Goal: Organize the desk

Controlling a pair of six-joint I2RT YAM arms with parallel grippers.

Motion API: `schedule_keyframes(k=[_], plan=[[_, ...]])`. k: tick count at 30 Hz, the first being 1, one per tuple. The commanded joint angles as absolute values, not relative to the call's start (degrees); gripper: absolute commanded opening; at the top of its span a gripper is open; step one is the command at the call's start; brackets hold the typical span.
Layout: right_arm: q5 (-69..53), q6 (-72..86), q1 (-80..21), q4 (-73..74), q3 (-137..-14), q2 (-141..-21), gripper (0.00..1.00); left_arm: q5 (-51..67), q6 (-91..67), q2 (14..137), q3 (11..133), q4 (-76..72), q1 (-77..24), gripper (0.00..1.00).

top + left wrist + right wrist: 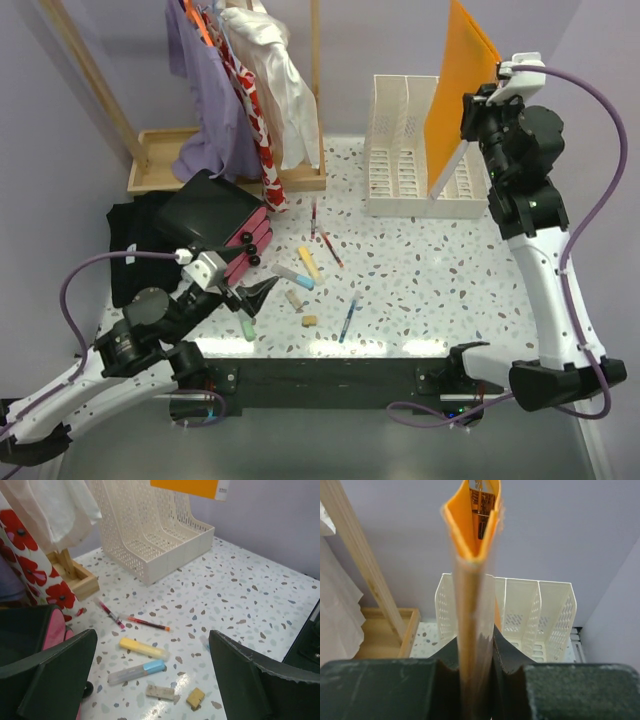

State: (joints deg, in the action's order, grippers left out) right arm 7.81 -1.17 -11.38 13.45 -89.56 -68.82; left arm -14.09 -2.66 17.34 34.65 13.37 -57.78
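The desk (430, 260) is a white speckled tabletop that fills the middle of the top view, with its black front edge nearest the arm bases.

Small items lie scattered on its near-centre part:
- a yellow highlighter (309, 262)
- a clear marker with a blue cap (293, 277) just beside the highlighter
- a red pen (330, 248) and a dark pink pen (313, 218) further back
- a blue pen (349, 316) nearer the front
- two small erasers, one pale (160, 692) and one tan (195, 698)

A cream file rack (400, 150) with four slots stands at the back right of the desk. At the back left sits a shallow wooden tray (150, 160), with clothes (240, 80) hanging above it from a wooden frame. A black cloth (130, 240) lies at the left edge, and a black and pink case (215, 215) rests partly on it.

The left gripper (252, 293) hovers high over the near-left part of the desk. Its fingers are spread wide with nothing between them.

The right gripper (475, 650) is raised above the right end of the file rack. Its fingers are pressed together on the edge of an orange folder (455, 90), which stands on edge over the rack's slots. Whether the folder's lower edge touches the rack cannot be told.
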Motion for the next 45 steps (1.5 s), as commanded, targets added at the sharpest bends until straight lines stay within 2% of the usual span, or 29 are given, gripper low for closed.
schedule_keyframes(k=[1, 7, 22, 32, 45], plan=[[1.4, 3.7, -8.7, -3.6, -86.8, -71.7, 0.00, -13.5, -5.7, 16.1, 31.2, 13.2, -57.7, 1.00], [-3.9, 3.0, -6.8, -11.0, -83.1, -73.7, 0.00, -12.9, -7.2, 14.6, 29.7, 12.9, -57.7, 1.00], [-3.4, 3.5, -5.5, -20.1, -79.1, -78.8, 0.00, -13.9, -7.1, 14.0, 28.9, 12.9, -57.7, 1.00], [-17.2, 0.8, -1.3, -32.2, -74.8, -84.0, 0.00, -13.5, -7.1, 14.8, 28.9, 13.0, -57.7, 1.00], [-26.4, 0.8, -0.2, -39.7, -70.4, -89.4, 0.00, -13.3, -6.9, 16.3, 28.9, 12.9, -57.7, 1.00]])
